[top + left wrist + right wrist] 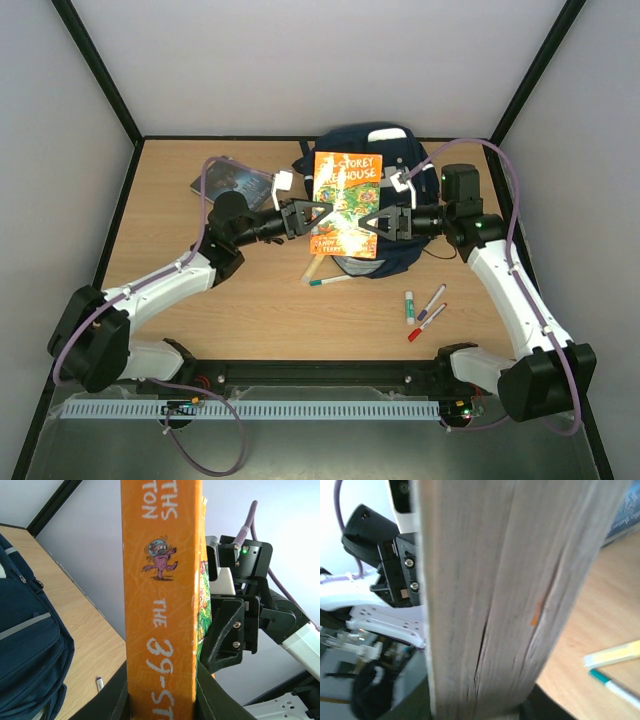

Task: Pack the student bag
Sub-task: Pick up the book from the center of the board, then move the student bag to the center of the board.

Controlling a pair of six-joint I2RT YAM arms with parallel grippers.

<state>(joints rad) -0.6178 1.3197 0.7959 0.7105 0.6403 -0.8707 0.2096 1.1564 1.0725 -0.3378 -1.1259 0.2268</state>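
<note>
The left tool [318, 214] is gripping the orange book [346, 200] by its spine, with the jaws closed narrowly on it. The right tool [372, 222] is standing at the opposite page edge. Its jaws are sitting on both sides of the pages, but I cannot tell if they are pressing. The book is hanging in the air between both tools, over the bag [345, 140]. The bag is lying at the far middle of the desk [250, 300]. A dark book [232, 182] is lying left of the bag. A teal pen [330, 281] is lying just beside the bag's near edge, and three more pens [409, 305] are lying to the right.
</note>
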